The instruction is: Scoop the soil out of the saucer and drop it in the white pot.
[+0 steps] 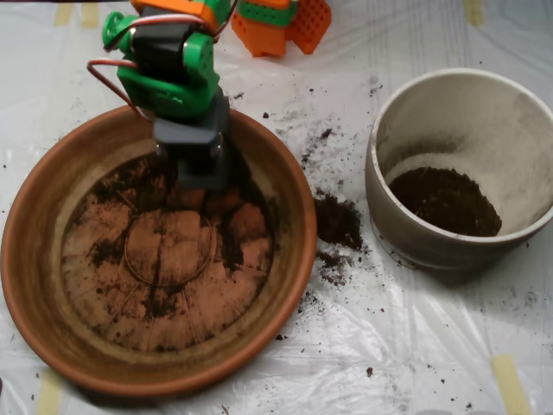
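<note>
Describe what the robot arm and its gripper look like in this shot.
The arm has bright green plastic parts around a black motor block, with orange parts nearer its base at the top edge. A thin red and white cable loops off its left side. The gripper is a dark grey, boxy scoop.

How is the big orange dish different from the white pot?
The saucer is orange-brown, wide and shallow; the white pot is off-white, narrower and deep. The saucer's bottom shows through a thin smear of soil, while the white pot holds a thick dark heap at its bottom. The scoop hangs over the saucer, not the pot. Both are round, open and dusty with soil.
</note>
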`<control>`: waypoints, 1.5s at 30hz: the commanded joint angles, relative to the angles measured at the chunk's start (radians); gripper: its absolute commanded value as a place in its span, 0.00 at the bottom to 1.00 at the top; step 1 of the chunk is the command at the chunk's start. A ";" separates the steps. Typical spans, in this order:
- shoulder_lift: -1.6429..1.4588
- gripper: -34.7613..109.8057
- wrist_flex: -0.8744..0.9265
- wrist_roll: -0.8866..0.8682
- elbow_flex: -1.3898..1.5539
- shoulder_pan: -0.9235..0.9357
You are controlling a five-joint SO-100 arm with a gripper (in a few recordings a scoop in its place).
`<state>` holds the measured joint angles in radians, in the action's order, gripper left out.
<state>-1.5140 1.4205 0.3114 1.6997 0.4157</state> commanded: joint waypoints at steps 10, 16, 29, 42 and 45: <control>-0.149 0.24 0.385 -0.097 -0.683 -0.201; -0.141 0.24 0.376 -0.146 -0.805 -0.345; 0.158 0.24 0.307 -0.110 -1.129 -0.701; 0.255 0.24 0.383 -0.100 -1.261 -0.830; 0.224 0.32 0.383 -0.087 -1.170 -0.845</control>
<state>-1.1950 1.7932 0.2040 0.4893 -0.4019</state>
